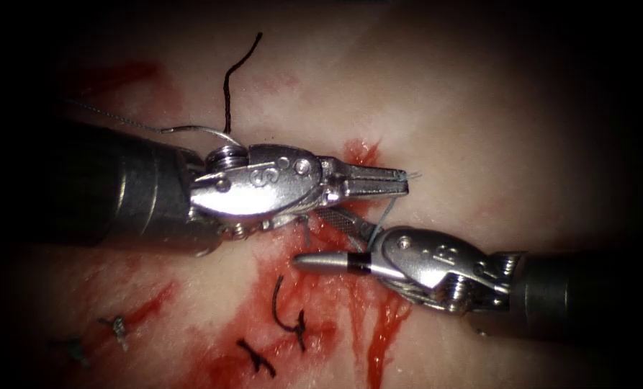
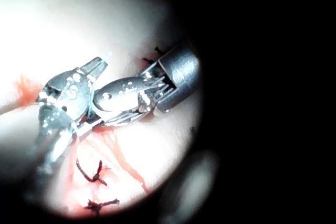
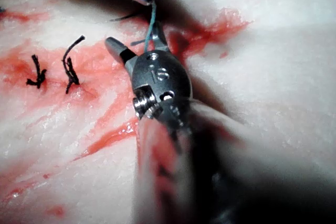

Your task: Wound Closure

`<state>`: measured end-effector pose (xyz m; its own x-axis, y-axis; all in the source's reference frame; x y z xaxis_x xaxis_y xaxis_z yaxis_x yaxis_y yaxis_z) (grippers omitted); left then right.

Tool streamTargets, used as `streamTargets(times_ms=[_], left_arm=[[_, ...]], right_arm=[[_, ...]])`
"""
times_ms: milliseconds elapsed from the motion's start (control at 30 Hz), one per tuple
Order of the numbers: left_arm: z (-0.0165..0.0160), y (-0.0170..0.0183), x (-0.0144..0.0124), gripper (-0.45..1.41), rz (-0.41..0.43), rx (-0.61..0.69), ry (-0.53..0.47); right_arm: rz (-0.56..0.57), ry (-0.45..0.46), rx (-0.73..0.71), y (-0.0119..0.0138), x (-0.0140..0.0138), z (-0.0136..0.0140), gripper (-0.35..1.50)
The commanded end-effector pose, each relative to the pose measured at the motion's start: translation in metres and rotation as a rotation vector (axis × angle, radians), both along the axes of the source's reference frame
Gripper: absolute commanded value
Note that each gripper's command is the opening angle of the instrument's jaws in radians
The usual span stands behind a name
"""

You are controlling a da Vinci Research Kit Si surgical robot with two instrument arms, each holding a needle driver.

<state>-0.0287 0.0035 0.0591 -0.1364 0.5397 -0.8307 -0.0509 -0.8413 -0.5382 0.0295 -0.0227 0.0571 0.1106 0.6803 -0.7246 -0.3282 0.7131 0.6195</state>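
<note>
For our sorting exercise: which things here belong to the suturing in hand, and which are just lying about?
In hand: left hand, shut on the pale thread; right hand, open, holding nothing; needle, lying by the left wrist; tissue.
Lying about: tied stitches; dark thread end; red fluid.

Thread (image 1: pixel 387 214) end between left claw (image 1: pixel 400 181) jaws, too small to tell.

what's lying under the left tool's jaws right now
Red fluid on the tissue shows beneath the left tool, which grips thread. The cut beneath is covered.
</note>
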Motion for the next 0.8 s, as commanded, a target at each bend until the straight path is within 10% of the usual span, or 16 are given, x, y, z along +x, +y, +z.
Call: streamTargets(times_ms=[33, 100, 667, 800], left_arm=[[0.0006, -0.0002, -0.0005, -0.45, 0.001, 0.0, 0.0], [0.0006, -0.0002, -0.0005, -0.45, 0.001, 0.0, 0.0], [-0.0021, 0.002, 0.0018, -0.45, -0.011, -0.008, -0.039], [-0.0048, 0.004, 0.0053, -0.45, -0.067, -0.005, -0.027]], right_arm=[[0.003, 0.001, -0.001, -0.0002, 0.0006, 0.0001, 0.02], [0.014, 0.008, 0.038, -0.0003, 0.0004, 0.0001, -0.35], [0.05, 0.014, 0.094, 0.0008, -0.0004, -0.001, -0.35], [0.071, 0.024, 0.05, 0.002, -0.0014, -0.0019, 1.11]])
